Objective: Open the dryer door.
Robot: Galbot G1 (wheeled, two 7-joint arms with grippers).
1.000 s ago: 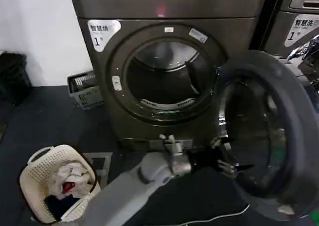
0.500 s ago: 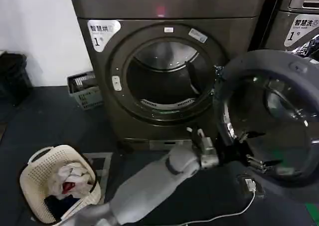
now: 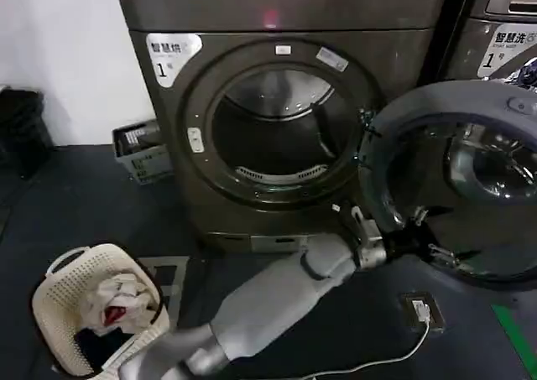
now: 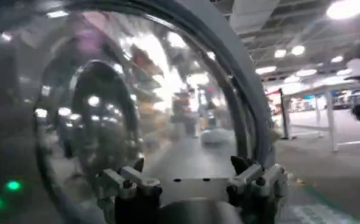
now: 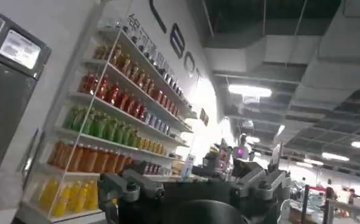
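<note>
Head view first: big round grey dryer door with the glass porthole (image 3: 457,183) swung wide to the right of the open drum (image 3: 281,137), hinged by the drum's right rim. Probably heavy and rigid, glass slick, so best pushed or hooked at the thick rim, not the pane. Left claw (image 3: 419,239) down at the door's lower inner edge, grip impossible to tell. Left wrist view: black fingers (image 4: 248,173) spread apart against the curved glass, clamping nothing. Right wrist view: right claw (image 5: 195,182) released, aimed at shelves of bottles (image 5: 100,125).
</note>
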